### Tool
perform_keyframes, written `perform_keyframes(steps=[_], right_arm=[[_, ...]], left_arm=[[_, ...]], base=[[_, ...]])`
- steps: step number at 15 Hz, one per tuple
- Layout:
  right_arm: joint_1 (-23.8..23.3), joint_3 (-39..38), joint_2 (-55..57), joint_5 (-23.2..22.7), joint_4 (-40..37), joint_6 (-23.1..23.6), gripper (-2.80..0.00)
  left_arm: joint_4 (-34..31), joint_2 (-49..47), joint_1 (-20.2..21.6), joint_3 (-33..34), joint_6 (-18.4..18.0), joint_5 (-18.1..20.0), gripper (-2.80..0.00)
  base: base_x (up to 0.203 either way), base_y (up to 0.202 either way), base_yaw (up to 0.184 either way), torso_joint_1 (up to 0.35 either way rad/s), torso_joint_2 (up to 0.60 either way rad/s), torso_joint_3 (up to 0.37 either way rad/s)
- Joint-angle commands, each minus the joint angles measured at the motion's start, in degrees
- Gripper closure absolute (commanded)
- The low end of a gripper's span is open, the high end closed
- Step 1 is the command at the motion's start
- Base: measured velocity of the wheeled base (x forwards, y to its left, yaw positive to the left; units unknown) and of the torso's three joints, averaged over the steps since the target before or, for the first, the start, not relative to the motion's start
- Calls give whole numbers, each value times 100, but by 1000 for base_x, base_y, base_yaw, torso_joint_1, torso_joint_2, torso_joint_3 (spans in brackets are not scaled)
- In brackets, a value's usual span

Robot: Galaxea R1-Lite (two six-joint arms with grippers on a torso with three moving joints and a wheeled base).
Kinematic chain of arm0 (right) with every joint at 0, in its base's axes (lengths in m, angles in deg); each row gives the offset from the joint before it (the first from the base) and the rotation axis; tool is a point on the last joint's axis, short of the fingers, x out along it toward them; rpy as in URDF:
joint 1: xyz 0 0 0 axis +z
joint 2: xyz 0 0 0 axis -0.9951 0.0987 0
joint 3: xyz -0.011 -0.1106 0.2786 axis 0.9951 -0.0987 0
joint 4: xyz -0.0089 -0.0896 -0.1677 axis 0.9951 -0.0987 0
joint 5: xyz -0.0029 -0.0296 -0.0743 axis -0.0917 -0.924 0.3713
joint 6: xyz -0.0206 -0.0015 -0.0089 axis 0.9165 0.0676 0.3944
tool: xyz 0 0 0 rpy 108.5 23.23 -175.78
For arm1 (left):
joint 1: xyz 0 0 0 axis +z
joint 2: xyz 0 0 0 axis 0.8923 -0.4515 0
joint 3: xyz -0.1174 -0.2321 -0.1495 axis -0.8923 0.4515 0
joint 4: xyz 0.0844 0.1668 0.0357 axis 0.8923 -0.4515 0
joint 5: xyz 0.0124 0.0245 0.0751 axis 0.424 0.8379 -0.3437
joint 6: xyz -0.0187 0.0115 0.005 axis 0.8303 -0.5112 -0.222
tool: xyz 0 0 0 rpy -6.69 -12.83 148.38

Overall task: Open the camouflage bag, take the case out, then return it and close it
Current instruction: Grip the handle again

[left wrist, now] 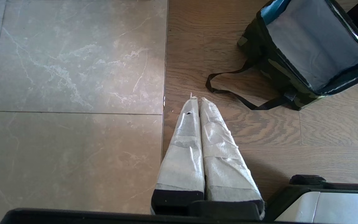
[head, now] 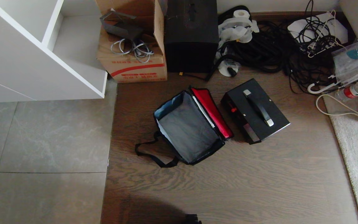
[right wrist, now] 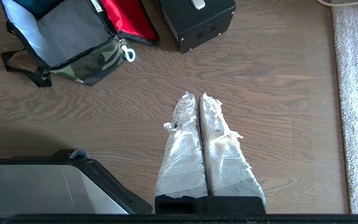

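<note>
The camouflage bag (head: 189,127) stands open on the wooden floor, its red-lined lid (head: 211,112) folded back to the right and its grey interior empty. Its camouflage side (right wrist: 98,63) faces me in the right wrist view. The black case (head: 255,110) lies flat on the floor just right of the bag, handle up, apart from it. My left gripper (left wrist: 196,99) hangs shut over the floor, well short of the bag (left wrist: 278,71), holding nothing. The right gripper (right wrist: 196,94) is shut too, over bare boards in front of the case (right wrist: 197,21).
A red-striped cardboard box (head: 134,46) and a tall black box (head: 191,34) stand behind the bag. Tangled black cables (head: 275,46) lie at the back right. A white shelf unit (head: 42,53) is at the left, a pale rug (head: 357,155) at the right. The bag's black strap (head: 149,152) trails left.
</note>
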Motion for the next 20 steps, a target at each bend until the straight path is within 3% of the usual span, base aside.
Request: perform_keyframes(steps=[1, 20], right_arm=[[0, 0, 9, -2, -4, 4, 0], [0, 0, 9, -2, -4, 4, 0]], left_arm=[[2, -7, 1, 53, -1, 2, 0], [2, -7, 1, 53, -1, 2, 0]], base=[[0, 0, 0, 0, 0, 0], [0, 0, 0, 0, 0, 0]])
